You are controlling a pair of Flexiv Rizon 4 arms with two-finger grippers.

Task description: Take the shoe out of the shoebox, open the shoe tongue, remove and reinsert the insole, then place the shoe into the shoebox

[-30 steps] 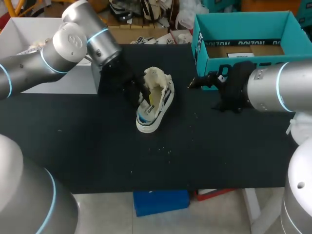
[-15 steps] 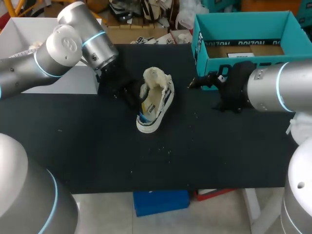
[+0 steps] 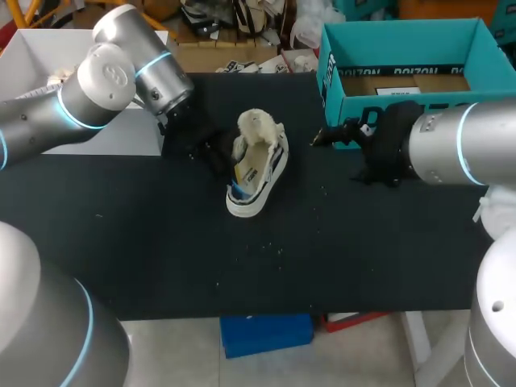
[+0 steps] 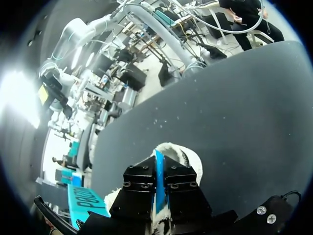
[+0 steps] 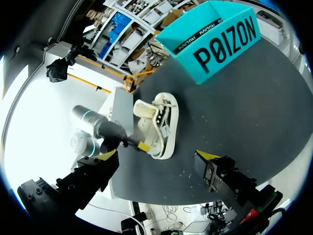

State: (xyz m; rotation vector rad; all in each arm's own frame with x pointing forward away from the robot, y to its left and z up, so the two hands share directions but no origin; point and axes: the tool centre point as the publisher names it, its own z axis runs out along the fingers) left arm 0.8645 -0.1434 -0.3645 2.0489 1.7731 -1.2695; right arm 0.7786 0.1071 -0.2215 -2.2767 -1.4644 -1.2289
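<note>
- The black table (image 3: 363, 258) fills most of my head view, and everything I am working with sits on it.
- My left arm (image 3: 105, 81) comes in from the left side. Its big joint is raised over the far left of the table, and the wrist angles down and inward to the shoe's left flank.
- My right arm (image 3: 459, 153) comes in from the right. It lies roughly level across the front of the shoebox, with its wrist pointing toward the middle of the table.
- The teal shoebox (image 3: 326, 56) stands open at the far right of the table, just behind my right wrist.
- A white box (image 3: 32, 56) sits at the far left, partly hidden behind my left arm.
- The shoe (image 3: 258, 173) is out of the shoebox and stands on its sole near the middle of the table. Its heel points toward me and its cream lining shows at the far end. It is between my two grippers, closer to the left one.
- The right gripper (image 5: 157, 155) hangs with its yellow-tipped fingers spread wide and nothing between them. The shoe lies ahead of it, well apart.
- The left gripper (image 4: 159, 178) is right against the shoe, with its two fingers pressed together from either side on a thin strip.
- That blue strip (image 4: 158, 161) stands on edge between the fingers, over the shoe's pale rim. I cannot tell whether it is the insole or part of the shoe.
- A few white specks (image 3: 278, 248) lie on the table nearer to me than the shoe.
</note>
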